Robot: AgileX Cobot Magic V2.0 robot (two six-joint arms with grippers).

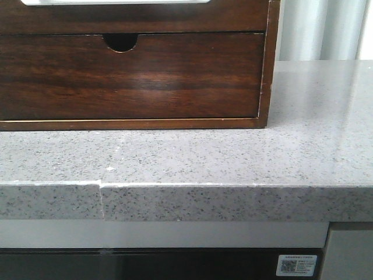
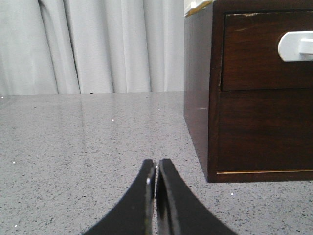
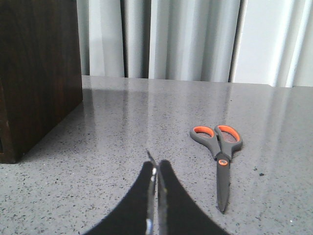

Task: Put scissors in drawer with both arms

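filling the front view, a dark wood cabinet (image 1: 134, 70) stands on the grey speckled counter (image 1: 233, 163); its upper drawer (image 1: 134, 17) shows a white area along the top edge, above a lower drawer front with a half-round notch (image 1: 120, 42). neither arm appears here. in the left wrist view, the left gripper (image 2: 156, 171) hangs over bare counter beside the cabinet, fingers pressed together, holding nothing. in the right wrist view, the right gripper (image 3: 155, 169) is likewise closed and empty, with the scissors (image 3: 219, 154) lying flat on the counter nearby, blades closed.
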